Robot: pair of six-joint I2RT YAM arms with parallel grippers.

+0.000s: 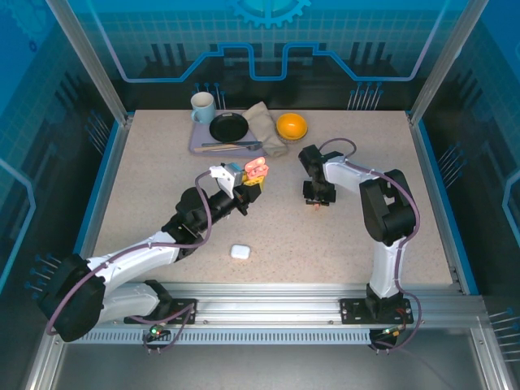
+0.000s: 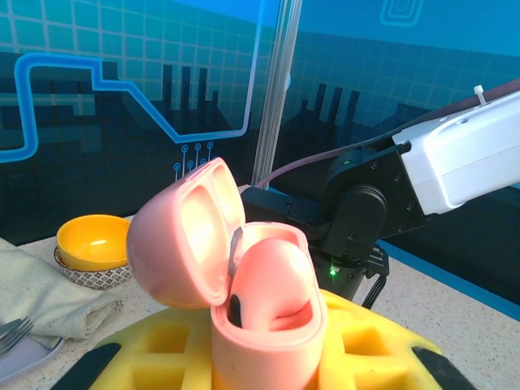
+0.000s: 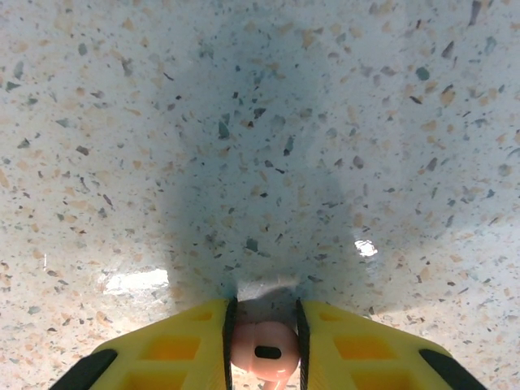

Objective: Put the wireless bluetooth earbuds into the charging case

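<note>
I have two arms of one build. The left arm (image 1: 130,260) and the right arm (image 1: 382,211) both have rounded black joint housings linked by smooth white shells. A dull purple cable (image 1: 209,207) loops beside my left wrist, and a second cable (image 1: 337,143) arcs over the right one. Each black base plate (image 1: 166,313) sits on a ribbed aluminium rail (image 1: 268,305), with a small green light (image 1: 154,331) below. My left tool (image 2: 268,357) and right tool (image 3: 262,345) have yellow fingers (image 3: 162,361) with recessed square pockets and black patches at the outer corners.
</note>
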